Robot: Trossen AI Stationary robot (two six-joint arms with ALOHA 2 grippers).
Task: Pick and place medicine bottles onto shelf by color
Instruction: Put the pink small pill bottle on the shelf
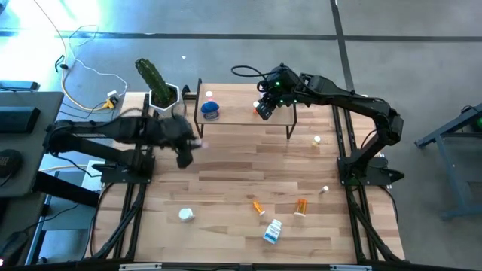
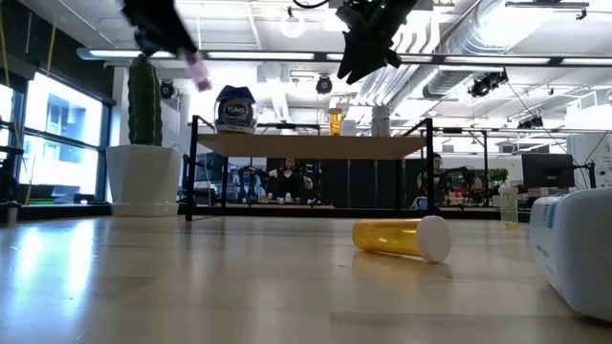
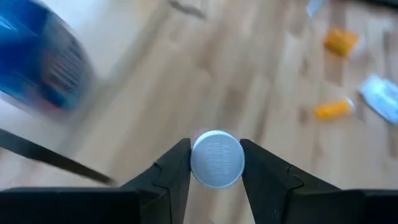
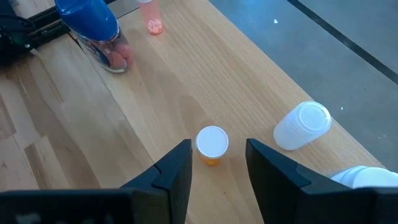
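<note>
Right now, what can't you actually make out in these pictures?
- Left gripper: shut on a white-capped bottle; the cap hides the body in the left wrist view, and the high view blurs it.
- Blue bottle: label smeared in the left wrist view.
- White bottle: cut off by the low view's edge.
- Small white bottles: too small in the high view.

Shelf [image 1: 248,119] sits at upper centre of the desk [image 1: 226,181] in the high view, cactus pot [image 1: 163,96] just left of it at the desk's upper left corner. Large bottle [image 1: 210,110] on the shelf's left end; small capped bottle [image 4: 212,145] further right on the shelf. Right gripper [image 1: 263,110] over the shelf's right half. Left gripper [image 1: 185,154] below-left of the shelf, small bottle [image 3: 216,159] between its jaws. Lower desk: lying bottle [image 1: 258,206] centre, another bottle [image 1: 301,205] right of it, white bottle below, round bottle [image 1: 186,215] lower left.
</note>
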